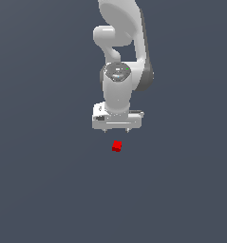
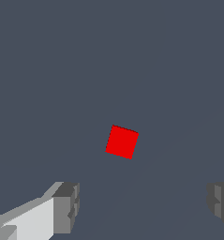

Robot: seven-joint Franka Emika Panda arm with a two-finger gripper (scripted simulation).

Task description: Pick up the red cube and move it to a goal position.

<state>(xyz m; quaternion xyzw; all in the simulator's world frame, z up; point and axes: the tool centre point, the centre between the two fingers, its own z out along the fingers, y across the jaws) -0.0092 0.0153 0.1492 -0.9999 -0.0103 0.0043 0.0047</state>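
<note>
The red cube (image 1: 117, 146) is a tiny bright red block lying on the dark grey floor, just below the white arm's hand in the exterior view. In the wrist view the red cube (image 2: 122, 141) sits alone on the floor, turned a little askew. My gripper (image 1: 117, 130) hangs above the cube, open and empty, with its jaws spread wide. One grey fingertip (image 2: 66, 206) and the other at the frame's edge (image 2: 220, 202) show in the wrist view, well apart, with the cube ahead of the gap between them.
A flat dark grey floor (image 1: 48, 180) fills both views. The white arm (image 1: 119, 47) rises behind the gripper to the top of the exterior view. No goal marker shows.
</note>
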